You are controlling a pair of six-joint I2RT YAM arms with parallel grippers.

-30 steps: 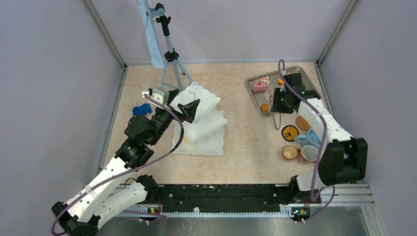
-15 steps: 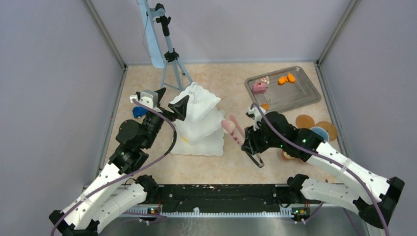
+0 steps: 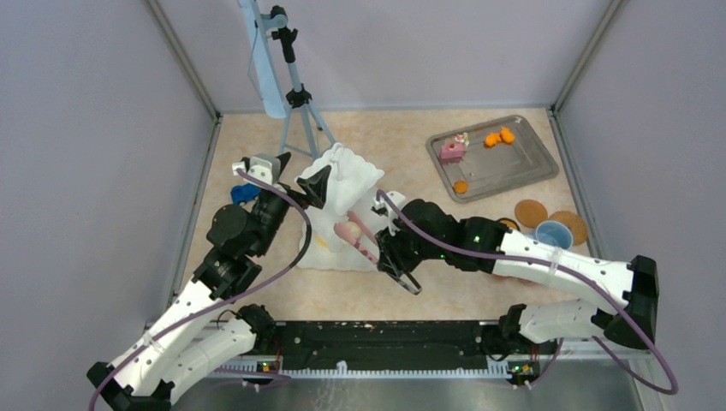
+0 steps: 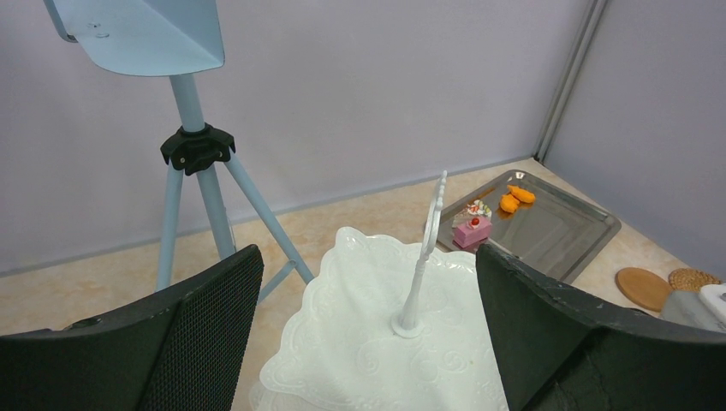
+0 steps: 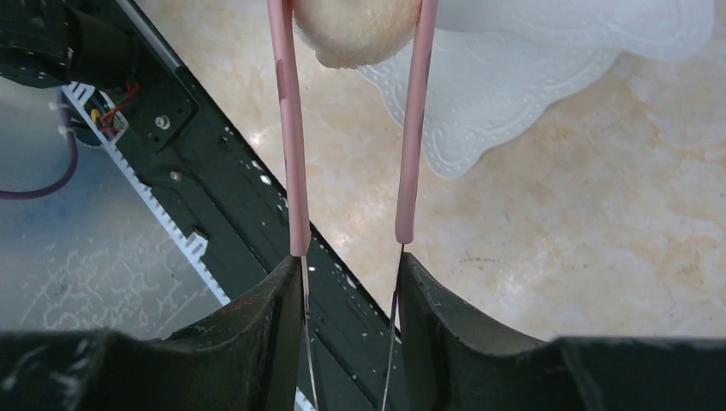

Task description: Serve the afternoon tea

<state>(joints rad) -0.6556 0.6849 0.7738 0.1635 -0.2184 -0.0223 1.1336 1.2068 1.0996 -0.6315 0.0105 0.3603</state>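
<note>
Tongs (image 5: 291, 128) — in right gripper (image 5: 347, 267) — pinch cream pastry (image 5: 355, 30).

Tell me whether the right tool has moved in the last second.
Yes. The right tool went left, from over the metal tray to the white tiered stand.

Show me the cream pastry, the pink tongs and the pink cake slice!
cream pastry (image 5: 355, 30), right wrist view, its rounded underside
pink tongs (image 5: 288, 154), right wrist view, middle of one arm
pink cake slice (image 4: 473, 233), left wrist view, its pink side
</note>
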